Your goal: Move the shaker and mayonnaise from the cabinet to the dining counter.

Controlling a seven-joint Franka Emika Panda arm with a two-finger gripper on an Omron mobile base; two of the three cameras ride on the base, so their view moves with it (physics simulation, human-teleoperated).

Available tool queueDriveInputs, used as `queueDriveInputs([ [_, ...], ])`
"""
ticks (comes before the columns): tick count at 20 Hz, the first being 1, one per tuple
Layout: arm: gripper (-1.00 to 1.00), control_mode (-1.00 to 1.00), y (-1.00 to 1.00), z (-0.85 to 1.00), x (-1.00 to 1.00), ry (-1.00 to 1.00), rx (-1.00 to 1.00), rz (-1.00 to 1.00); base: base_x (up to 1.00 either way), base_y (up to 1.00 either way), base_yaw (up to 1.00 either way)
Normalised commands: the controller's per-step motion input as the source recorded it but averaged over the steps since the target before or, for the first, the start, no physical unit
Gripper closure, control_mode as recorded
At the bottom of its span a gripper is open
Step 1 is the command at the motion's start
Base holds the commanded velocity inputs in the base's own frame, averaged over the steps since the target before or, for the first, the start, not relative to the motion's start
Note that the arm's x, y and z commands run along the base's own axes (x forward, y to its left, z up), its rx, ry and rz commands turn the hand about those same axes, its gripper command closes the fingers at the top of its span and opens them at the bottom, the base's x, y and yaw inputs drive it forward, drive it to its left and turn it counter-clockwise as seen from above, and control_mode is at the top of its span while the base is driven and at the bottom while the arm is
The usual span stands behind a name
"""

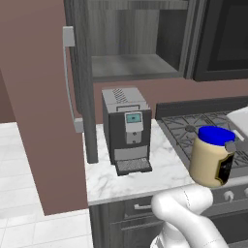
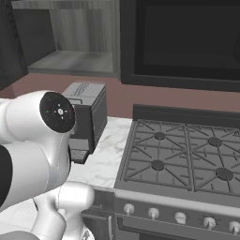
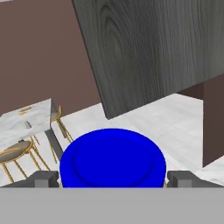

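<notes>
Left base view: the mayonnaise [image 1: 212, 156], blue lid up, hangs in the air to the right of the coffee machine [image 1: 126, 130], out over the stove's near edge and clear of the marble worktop [image 1: 109, 181]. Above the coffee machine the cabinet [image 1: 133, 38] stands open, its shelf bare as far as can be seen, its door swung out to the left.

Right base view: the stove [image 2: 187, 161] lies to the right of the coffee machine, its grates free of clutter; the arm's white bulk fills the near left.

Hand view: the gripper [image 3: 113, 178] holds the jar, jaws spread wide with one fingertip [image 3: 43, 178] against each side of the blue lid. Beyond and to the left sits the dining counter [image 3: 24, 117], well apart, with a small pale object on it, likely the shaker [image 3: 27, 125], though too small to be sure. The jar's delivery remains. The open door's edge looms close ahead; bare floor lies below it.
</notes>
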Motion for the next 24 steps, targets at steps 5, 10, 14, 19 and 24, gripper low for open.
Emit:
queueDriveInputs([
  [5,1.00,-1.00,0.00,0.00,0.00,0.00,0.00,0.00,0.00,0.00,0.00],
  [10,1.00,1.00,0.00,0.00,-0.01,0.00,0.00,0.00,-0.10,0.00,-0.01],
  [14,1.00,1.00,0.00,0.00,0.00,0.00,0.00,0.00,-0.55,0.05,-0.05],
  [19,1.00,1.00,0.00,0.00,0.00,0.00,0.00,0.00,-0.66,0.15,-0.01],
  [24,1.00,1.00,0.00,0.00,0.00,0.00,0.00,0.00,-0.64,0.34,0.04],
])
